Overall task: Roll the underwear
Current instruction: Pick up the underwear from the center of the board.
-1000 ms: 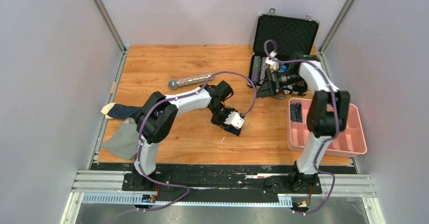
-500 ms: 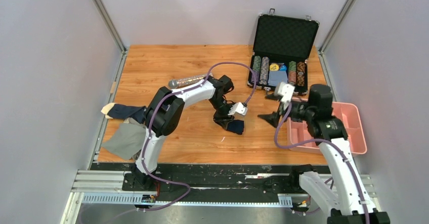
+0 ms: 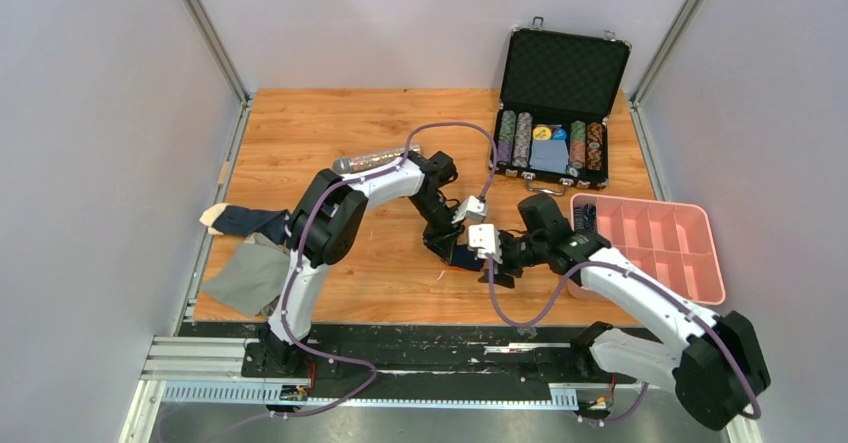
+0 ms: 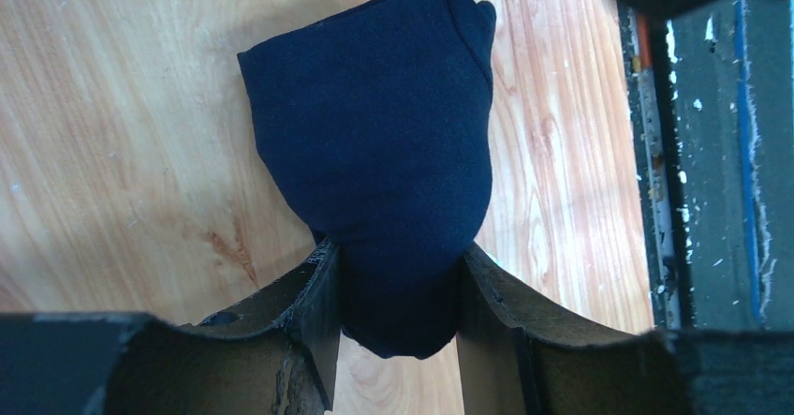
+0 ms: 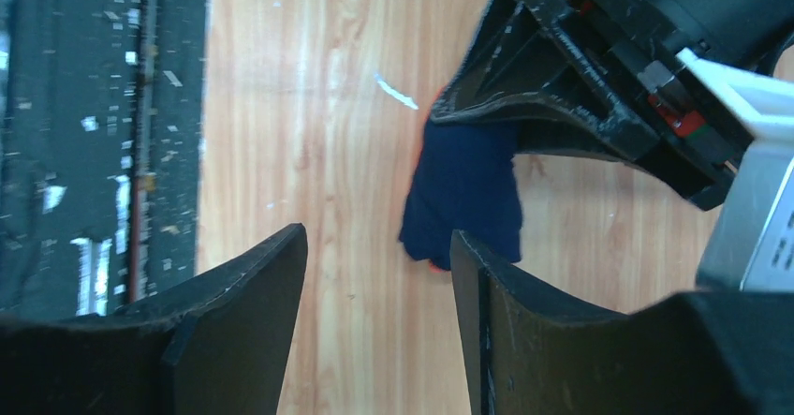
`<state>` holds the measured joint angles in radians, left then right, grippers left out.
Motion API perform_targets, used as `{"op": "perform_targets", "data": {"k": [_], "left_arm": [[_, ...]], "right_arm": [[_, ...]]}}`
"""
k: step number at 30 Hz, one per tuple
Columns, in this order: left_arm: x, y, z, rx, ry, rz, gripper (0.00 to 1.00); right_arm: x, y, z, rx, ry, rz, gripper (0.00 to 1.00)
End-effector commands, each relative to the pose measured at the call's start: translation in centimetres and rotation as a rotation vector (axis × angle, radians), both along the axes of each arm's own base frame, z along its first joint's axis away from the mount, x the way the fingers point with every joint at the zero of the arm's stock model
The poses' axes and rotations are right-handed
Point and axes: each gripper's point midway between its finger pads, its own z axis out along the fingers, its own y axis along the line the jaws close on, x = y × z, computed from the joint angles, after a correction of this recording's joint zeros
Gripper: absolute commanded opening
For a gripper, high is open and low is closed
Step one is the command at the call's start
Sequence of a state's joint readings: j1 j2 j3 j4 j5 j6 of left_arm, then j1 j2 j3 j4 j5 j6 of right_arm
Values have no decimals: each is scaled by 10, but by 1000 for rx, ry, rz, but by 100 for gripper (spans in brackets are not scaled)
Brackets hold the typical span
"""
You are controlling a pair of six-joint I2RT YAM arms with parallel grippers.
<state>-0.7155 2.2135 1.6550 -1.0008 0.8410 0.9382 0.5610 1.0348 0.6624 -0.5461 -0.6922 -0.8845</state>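
Lengthwise, underwear [image 4: 374, 143] points away from left jaws.

We are seeing the underwear [image 4: 374, 134] as soft, matt navy cloth and the table [image 3: 320, 133] as smooth, grained wood; we are also noticing a pink plastic tray [image 3: 640, 200] and a case [image 3: 565, 63] lined with black foam.

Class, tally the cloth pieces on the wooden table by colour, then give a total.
Navy: 2 (plain navy cloth underwear; navy cloth underwear with a tan band)
Grey: 1 (flat grey cloth)
Total: 3
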Motion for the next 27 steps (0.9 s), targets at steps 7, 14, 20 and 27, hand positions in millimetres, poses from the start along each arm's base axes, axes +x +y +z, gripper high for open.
{"op": "perform_targets", "data": {"k": [7, 14, 20, 27], "left_arm": [[-24, 25, -34, 175, 121, 60, 0], [-24, 24, -35, 178, 157, 83, 0], [-23, 21, -33, 169, 193, 104, 0], [-24, 17, -26, 133, 230, 109, 0]], "right_arm": [[53, 38, -12, -26, -165, -54, 59], [51, 38, -45, -76, -180, -25, 65], [52, 41, -62, -95, -161, -21, 68], [55, 38, -80, -117, -169, -31, 68]]}}
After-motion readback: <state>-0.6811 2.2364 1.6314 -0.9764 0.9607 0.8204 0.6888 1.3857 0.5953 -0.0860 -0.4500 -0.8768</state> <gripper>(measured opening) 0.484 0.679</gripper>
